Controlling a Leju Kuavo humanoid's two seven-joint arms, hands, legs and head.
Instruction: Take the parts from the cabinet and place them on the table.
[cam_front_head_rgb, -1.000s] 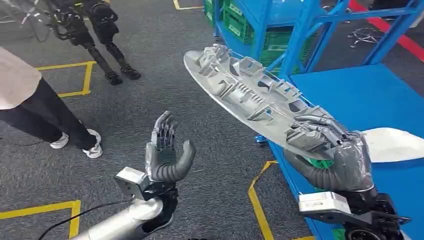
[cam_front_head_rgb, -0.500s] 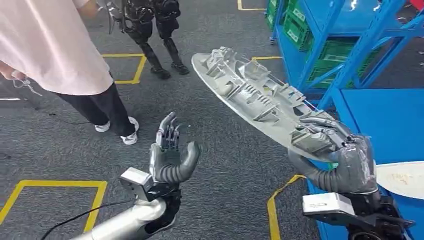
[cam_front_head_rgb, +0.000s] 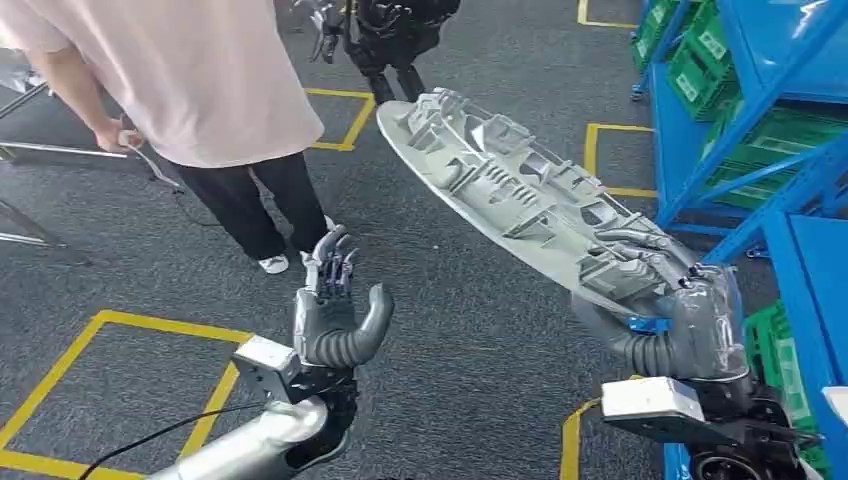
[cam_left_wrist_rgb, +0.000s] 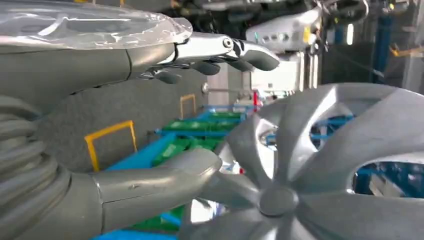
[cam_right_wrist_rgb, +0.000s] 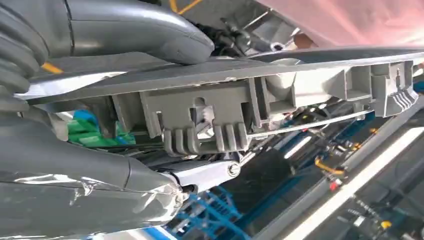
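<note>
My right hand (cam_right_wrist_rgb: 75, 125) gripping the grey ribbed part (cam_right_wrist_rgb: 260, 95), thumb on its flat face, fingers under the ribs, blue shelving (cam_right_wrist_rgb: 215, 215) blurred behind

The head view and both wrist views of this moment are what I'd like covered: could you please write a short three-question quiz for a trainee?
1. True or false: the left hand grips the wheel cover.
2. Which does the right hand hold of the wheel cover? A. its rim B. its centre hub C. nothing
3. Fill in: the person stands on the grey ____, beyond the raised left hand.

Key
1. False: it is raised, fingers apart, holding nothing.
2. A: thumb on one face, fingers on the ribbed face.
3. floor, which is marked with yellow lines.
</note>
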